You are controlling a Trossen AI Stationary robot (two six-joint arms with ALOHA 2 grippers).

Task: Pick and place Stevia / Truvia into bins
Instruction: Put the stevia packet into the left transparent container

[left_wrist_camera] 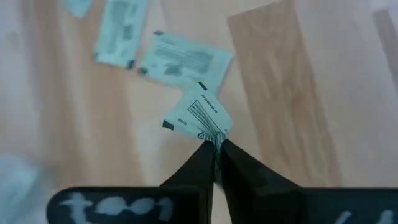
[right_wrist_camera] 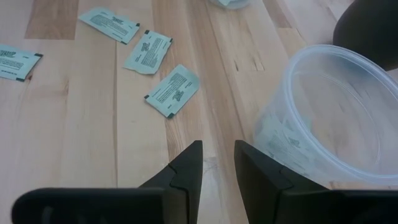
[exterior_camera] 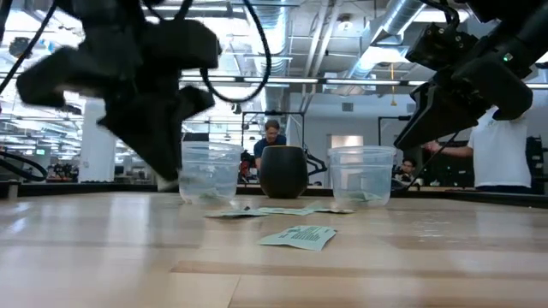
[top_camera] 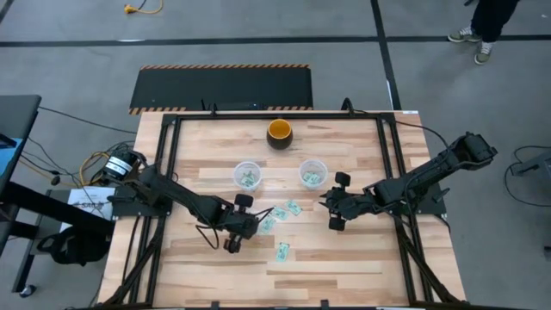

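My left gripper [left_wrist_camera: 216,146] low over table [top_camera: 344,258], fingers pinched on corner of one sachet [left_wrist_camera: 202,116]. Loose sachets [top_camera: 284,211] in front of cups. Left cup [top_camera: 247,175], right cup [top_camera: 312,173] each hold sachets. My right gripper [right_wrist_camera: 217,155] beside right cup, fingers slightly apart, empty.

Open lane between the two cups; loose sachets cluttered the counter's middle.
The left cup [top_camera: 247,175] and right cup [top_camera: 312,173] stood apart, the orange-lined bowl [top_camera: 280,133] behind the gap; scattered sachets [top_camera: 283,251] lay between both arms, and bare counter [top_camera: 344,258] stayed free along the near edge.
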